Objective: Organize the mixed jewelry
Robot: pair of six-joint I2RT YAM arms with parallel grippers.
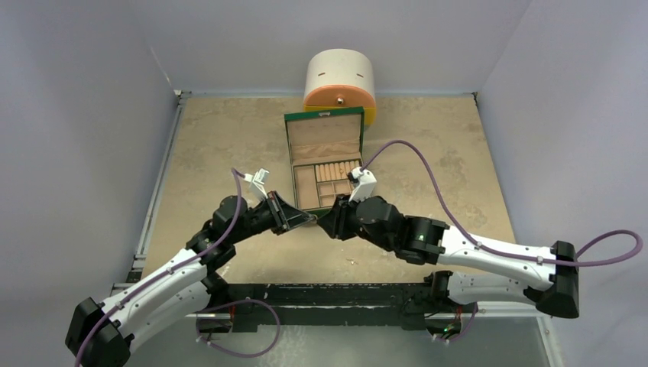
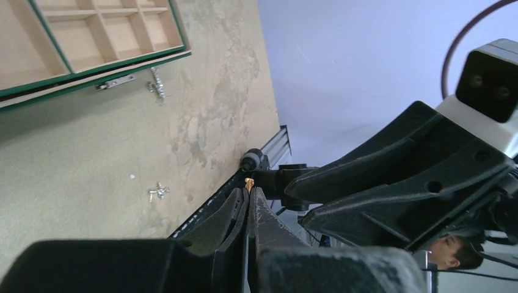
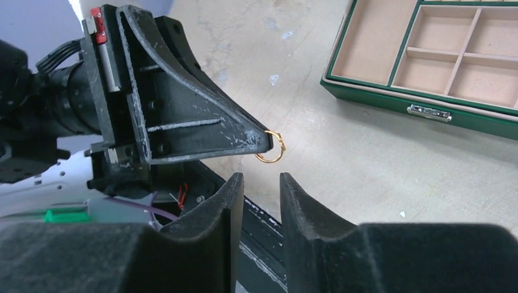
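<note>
My left gripper (image 2: 248, 190) is shut on a small gold ring (image 3: 271, 148), which sticks out past its fingertips (image 3: 259, 141). It holds the ring above the table in front of the green box. My right gripper (image 3: 261, 177) is open and empty, its two fingers just below the ring, with a gap between them. In the top view the two grippers meet tip to tip (image 1: 317, 219) near the box's front edge. Two silvery pieces lie on the table: one (image 2: 157, 83) by the box's clasp, one (image 2: 158, 192) nearer the table's front edge.
The green box (image 1: 325, 157) stands open at the table's middle, with tan compartments (image 3: 464, 55) and a metal clasp (image 3: 429, 113). A white and orange round container (image 1: 340, 84) stands behind it. The table's black front rail (image 2: 207, 207) runs just below both grippers.
</note>
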